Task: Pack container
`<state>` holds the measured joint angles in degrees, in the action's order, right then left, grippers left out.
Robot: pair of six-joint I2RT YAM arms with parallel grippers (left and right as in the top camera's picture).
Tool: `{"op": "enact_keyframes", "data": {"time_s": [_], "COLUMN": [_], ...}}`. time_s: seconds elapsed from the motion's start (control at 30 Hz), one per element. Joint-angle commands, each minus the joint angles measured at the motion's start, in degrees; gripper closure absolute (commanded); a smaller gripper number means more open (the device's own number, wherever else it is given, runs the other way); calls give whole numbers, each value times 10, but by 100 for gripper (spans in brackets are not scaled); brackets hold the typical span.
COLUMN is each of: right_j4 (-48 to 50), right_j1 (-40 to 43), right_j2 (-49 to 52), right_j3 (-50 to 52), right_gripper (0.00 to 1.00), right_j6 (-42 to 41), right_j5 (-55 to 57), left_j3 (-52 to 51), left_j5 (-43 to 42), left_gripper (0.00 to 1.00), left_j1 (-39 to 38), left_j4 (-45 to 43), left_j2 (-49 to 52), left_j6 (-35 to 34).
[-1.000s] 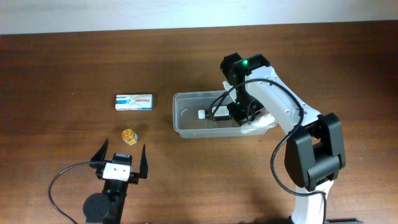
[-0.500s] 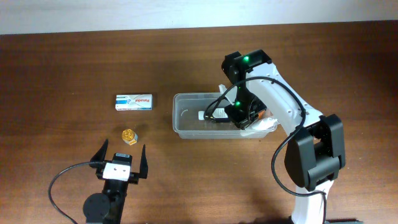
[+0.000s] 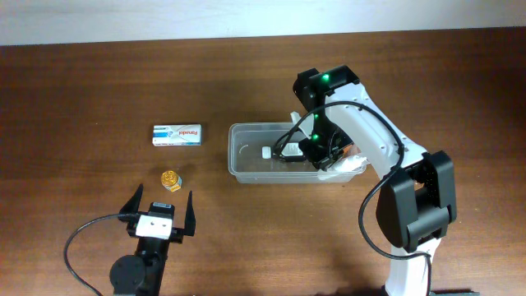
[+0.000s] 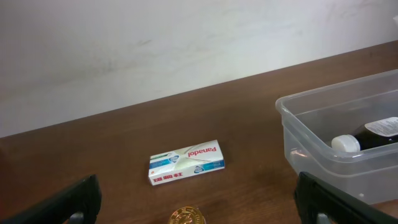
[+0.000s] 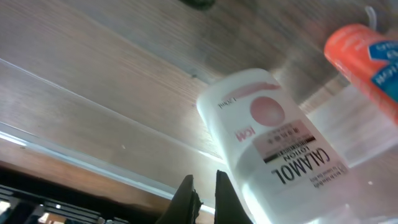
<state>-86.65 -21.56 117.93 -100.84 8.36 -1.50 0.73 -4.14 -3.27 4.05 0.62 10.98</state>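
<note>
Down, right pincer (image 5: 204, 198) at the container (image 3: 233, 153).

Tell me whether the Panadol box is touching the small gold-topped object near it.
Apart. The overhead view shows a plain strip of bare table between the Panadol box and the gold-topped object.

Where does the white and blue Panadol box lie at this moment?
In the overhead view, the white and blue Panadol box lies flat, left of the clear plastic container and apart from it, just beyond the small round gold object.
</note>
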Motion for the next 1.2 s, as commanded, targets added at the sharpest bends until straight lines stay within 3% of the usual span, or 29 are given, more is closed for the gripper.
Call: {"op": "enact_keyframes", "data": {"time_s": [0.0, 0.5, 0.57, 0.7, 0.97, 1.17], "right_j4": [-4, -10, -7, -6, -13, -60], "right_j1": [3, 14, 17, 17, 17, 23], "right_j2": [6, 6, 6, 6, -4, -33], "right_j3": [-10, -10, -10, -26, -138, -269], "right_gripper": [95, 95, 80, 75, 76, 76], "right_j6": [2, 2, 2, 2, 2, -29], "right_j5": [24, 54, 50, 8, -48, -24], "left_j3": [-2, -2, -2, -2, -2, -2], "left_j5": [-8, -8, -8, -8, -8, -8], "left_gripper": [1, 1, 1, 1, 1, 1], "left_j1": [-2, -2, -2, -2, -2, -2], "left_j4": [1, 1, 1, 1, 1, 1], "left_j2": [-3, -3, -3, -3, -3, -3], "left_j6": [9, 9, 9, 9, 9, 9]}}
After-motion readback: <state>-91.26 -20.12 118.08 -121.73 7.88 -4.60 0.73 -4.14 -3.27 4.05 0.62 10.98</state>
